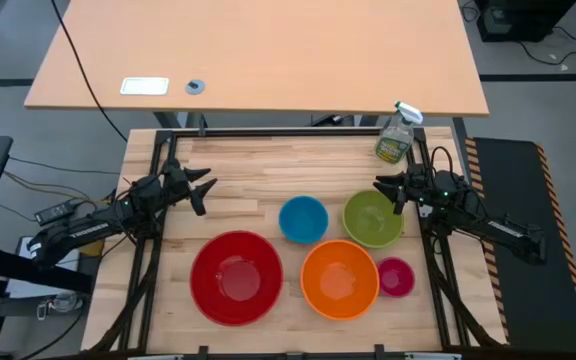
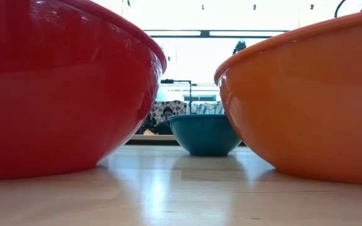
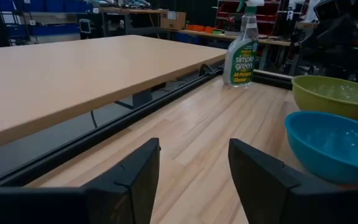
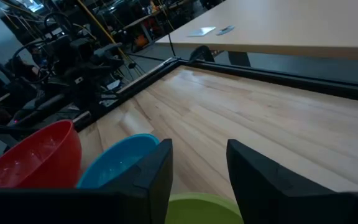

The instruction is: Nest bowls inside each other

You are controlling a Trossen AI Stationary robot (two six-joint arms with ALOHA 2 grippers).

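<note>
Five bowls stand apart on the wooden table, each on its base: a large red bowl (image 1: 236, 277) at the near left, an orange bowl (image 1: 339, 278) beside it, a small magenta pink bowl (image 1: 396, 277) at the near right, a blue bowl (image 1: 303, 219) and a lime green bowl (image 1: 373, 217) behind them. My left gripper (image 1: 202, 190) hovers open at the table's left, above the wood (image 3: 191, 155). My right gripper (image 1: 386, 190) hovers open over the green bowl's far rim (image 4: 197, 208).
A clear spray bottle with a green label (image 1: 396, 135) stands at the far right corner. A larger light-brown table (image 1: 258, 55) lies beyond the far edge. Black rails (image 1: 146, 260) run along both sides of the wooden table. Bare wood stretches across the far half.
</note>
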